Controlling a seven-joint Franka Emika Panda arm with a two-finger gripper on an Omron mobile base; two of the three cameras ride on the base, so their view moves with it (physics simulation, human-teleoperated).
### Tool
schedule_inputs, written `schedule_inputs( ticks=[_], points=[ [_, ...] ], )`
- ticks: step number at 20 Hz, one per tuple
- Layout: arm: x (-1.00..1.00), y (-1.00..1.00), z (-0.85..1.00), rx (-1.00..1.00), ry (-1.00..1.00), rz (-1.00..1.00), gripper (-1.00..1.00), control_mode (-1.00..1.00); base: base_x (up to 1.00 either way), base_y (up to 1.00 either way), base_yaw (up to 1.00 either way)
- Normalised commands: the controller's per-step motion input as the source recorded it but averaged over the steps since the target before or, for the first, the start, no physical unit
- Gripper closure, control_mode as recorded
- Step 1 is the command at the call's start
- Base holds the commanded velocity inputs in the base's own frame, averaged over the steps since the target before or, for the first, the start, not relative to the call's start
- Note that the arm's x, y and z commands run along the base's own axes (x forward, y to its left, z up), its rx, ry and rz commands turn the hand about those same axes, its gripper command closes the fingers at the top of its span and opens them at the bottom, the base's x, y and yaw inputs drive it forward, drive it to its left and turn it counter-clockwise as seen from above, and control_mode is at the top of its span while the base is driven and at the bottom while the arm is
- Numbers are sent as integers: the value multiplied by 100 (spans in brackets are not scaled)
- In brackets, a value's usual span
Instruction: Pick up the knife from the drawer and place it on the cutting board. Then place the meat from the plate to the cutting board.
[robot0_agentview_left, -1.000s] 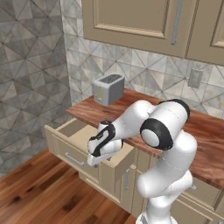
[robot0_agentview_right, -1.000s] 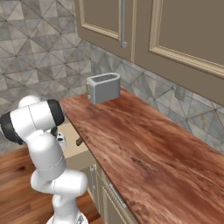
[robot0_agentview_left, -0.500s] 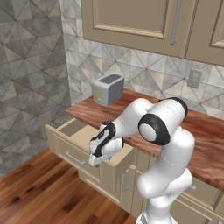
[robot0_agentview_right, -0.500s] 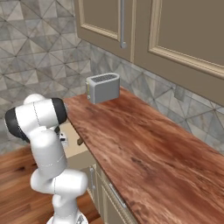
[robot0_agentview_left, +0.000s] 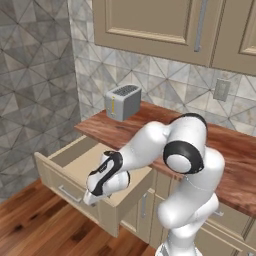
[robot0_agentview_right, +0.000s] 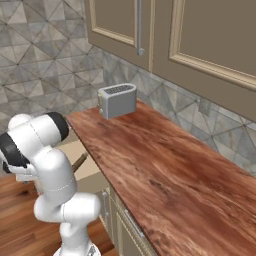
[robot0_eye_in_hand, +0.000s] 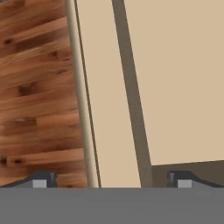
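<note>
Drawer (robot0_agentview_left: 75, 165) pulled out from beneath the wooden counter (robot0_agentview_right: 165, 170), light tan interior exposed. Silver bar handle (robot0_agentview_left: 69, 194) visible on the framed front in the left base view.

Gripper (robot0_agentview_left: 90, 199) positioned low over the drawer's front wall, near its right front corner, pointing downward. In the hand view, gripper (robot0_eye_in_hand: 109, 180) with jaws spread fully apart; one fingertip (robot0_eye_in_hand: 41, 179) over the floor side, the other over the drawer side, front wall of the drawer (robot0_eye_in_hand: 105, 87) running between them. Nothing else between the jaws, nothing clamped.

Knife (robot0_agentview_right: 80, 161) seen in the right base view: brown handle end lying inside the drawer, close under the counter edge, angled toward the arm; blade hidden behind the robot's body. Exact separation between knife and gripper not determinable, as both never appear together in one view. Drawer floor visible in the hand view bare tan at the place below the jaws, so knife lies away from the point directly beneath the gripper, further toward the rear right part of the drawer.

Toaster (robot0_agentview_left: 123, 101) standing on the counter at its far left end, against the tiled backsplash (robot0_agentview_left: 165, 87). Upper cabinets (robot0_agentview_left: 150, 22) above. Wooden floor (robot0_eye_in_hand: 35, 87) beside the drawer front in the hand view.
</note>
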Motion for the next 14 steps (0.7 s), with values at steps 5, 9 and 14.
schedule_inputs(
  ticks=[5, 9, 14],
  points=[
    [-43, 100, 0, 8, -3, 1, -100, -100, 0, 0, 0],
    [-43, 92, 2, 5, -16, 0, -100, -100, 0, 0, 0],
    [-5, 10, 0, 2, -1, 0, -100, -100, 0, 0, 0]
  ],
)
